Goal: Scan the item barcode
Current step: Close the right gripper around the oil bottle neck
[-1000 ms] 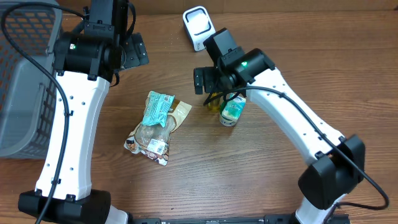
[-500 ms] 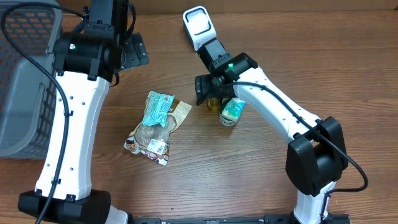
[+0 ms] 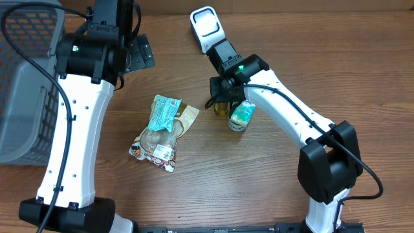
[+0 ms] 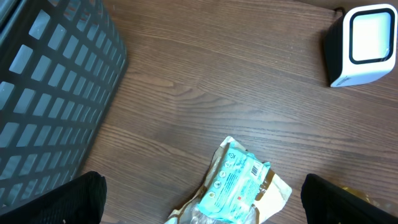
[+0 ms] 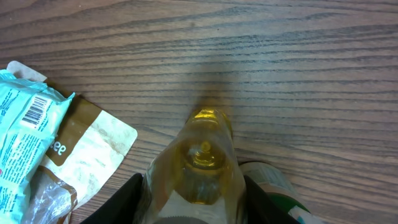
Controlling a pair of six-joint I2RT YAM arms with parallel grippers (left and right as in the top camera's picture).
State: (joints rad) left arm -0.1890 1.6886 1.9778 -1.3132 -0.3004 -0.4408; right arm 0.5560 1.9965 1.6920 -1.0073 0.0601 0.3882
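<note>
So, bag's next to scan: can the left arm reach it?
Probably yes: the left gripper hangs open near the bag, only the teal snack pack lies on it, and the right gripper holds the bottle.

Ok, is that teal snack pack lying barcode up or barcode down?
Barcode up. The teal snack pack lies flat, and the right wrist view shows a black-and-white barcode on its upward face, towards the camera.
</note>
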